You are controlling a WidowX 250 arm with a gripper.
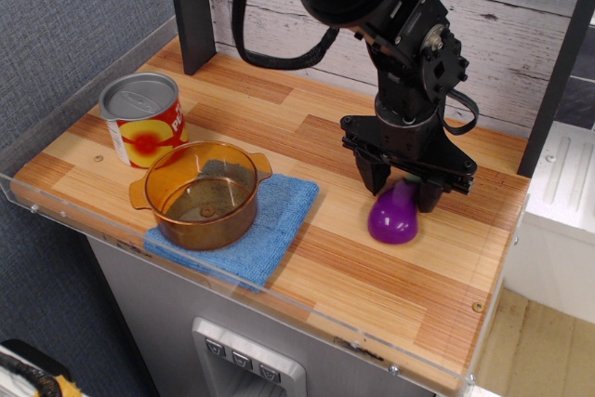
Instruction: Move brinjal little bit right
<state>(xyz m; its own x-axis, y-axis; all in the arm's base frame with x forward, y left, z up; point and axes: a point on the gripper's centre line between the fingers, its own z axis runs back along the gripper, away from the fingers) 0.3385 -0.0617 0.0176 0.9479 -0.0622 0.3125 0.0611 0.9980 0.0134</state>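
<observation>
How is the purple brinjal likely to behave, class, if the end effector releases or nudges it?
The brinjal looks glossy, so probably slippery. Its rounded pear shape, lying tilted on the wooden table, suggests it may roll. It seems a stiff, light toy.

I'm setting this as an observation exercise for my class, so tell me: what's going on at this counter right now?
A black robot arm's hand is poised directly over a purple brinjal on the right side of the wooden counter. The brinjal rests on the counter with the fingers either side of its top; whether they grip it cannot be told. To the left, untouched, an amber glass pot sits on a blue cloth, beside a red-and-yellow can.
</observation>
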